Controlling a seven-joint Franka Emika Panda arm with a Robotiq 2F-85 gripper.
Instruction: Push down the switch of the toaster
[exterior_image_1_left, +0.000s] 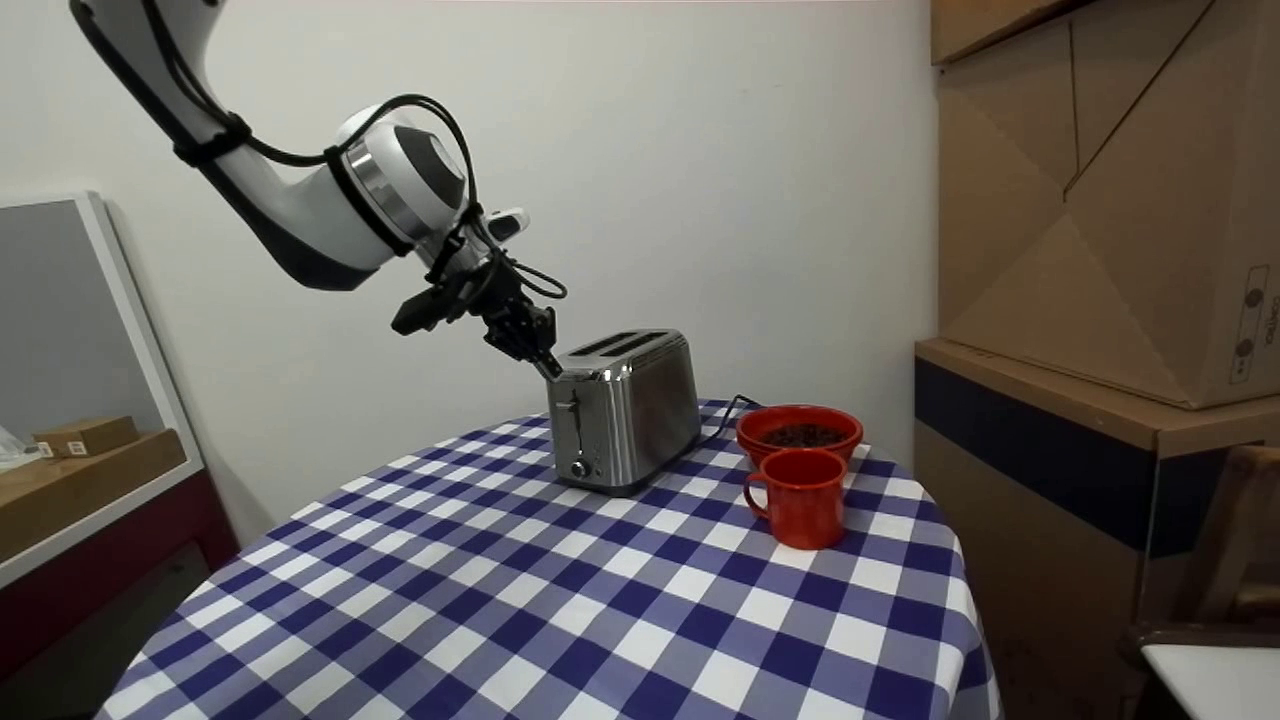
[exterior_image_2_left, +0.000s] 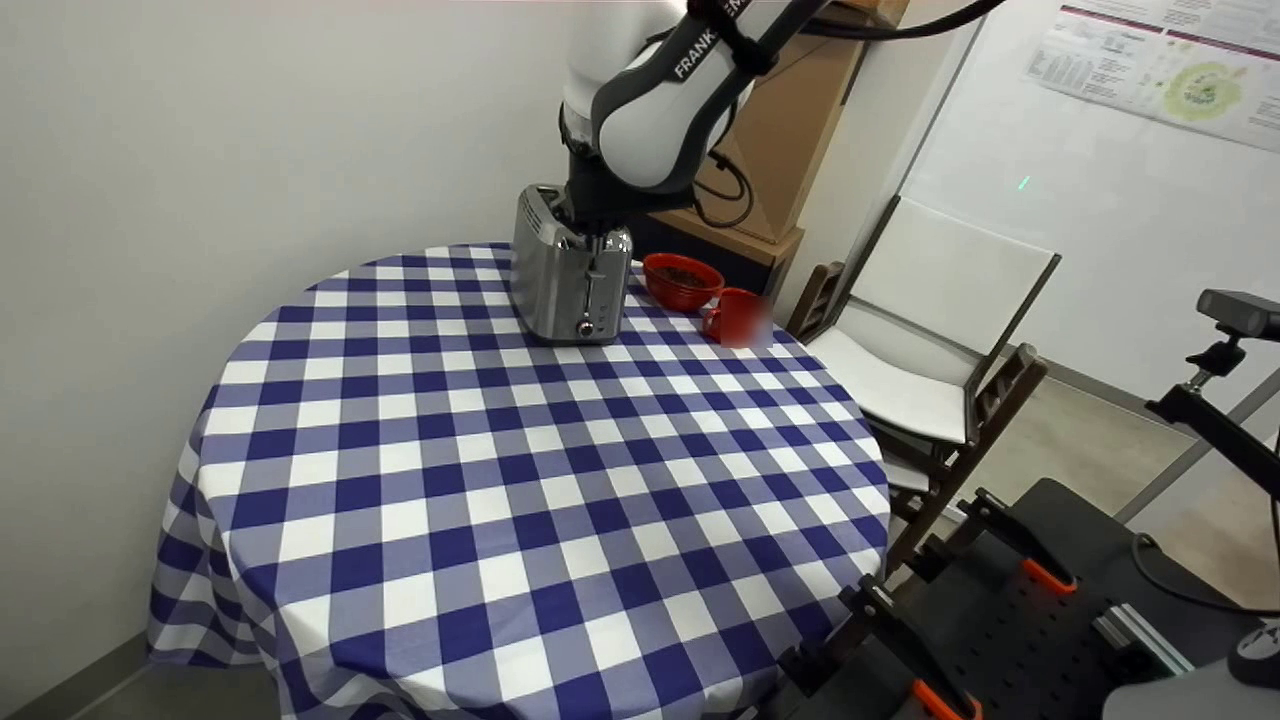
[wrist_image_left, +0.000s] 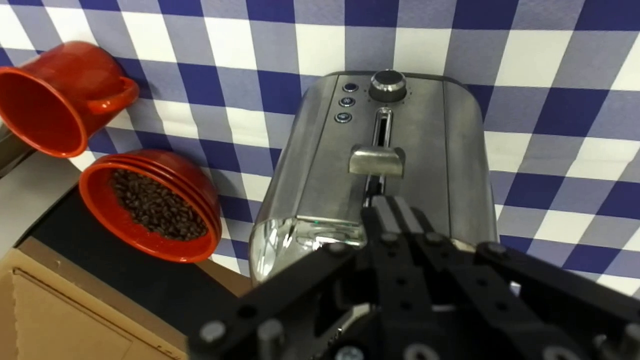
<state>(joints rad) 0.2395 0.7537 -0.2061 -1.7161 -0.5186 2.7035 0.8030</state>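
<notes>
The table (exterior_image_1_left: 560, 630) I'm watching from afar has a rounded edge and is covered by a blue-and-white checked cloth (exterior_image_2_left: 450, 480), which I can see hanging past that edge in loose folds in an exterior view. I have the toaster (exterior_image_1_left: 630, 420) standing upright on it, with a dark cord (exterior_image_1_left: 728, 413) showing between it and the bowl (exterior_image_2_left: 675, 297) in an exterior view. The bowl sits near the toaster, and I see the mug (exterior_image_1_left: 808, 505) upright just beside the bowl, cloth showing between the two in my wrist view.
</notes>
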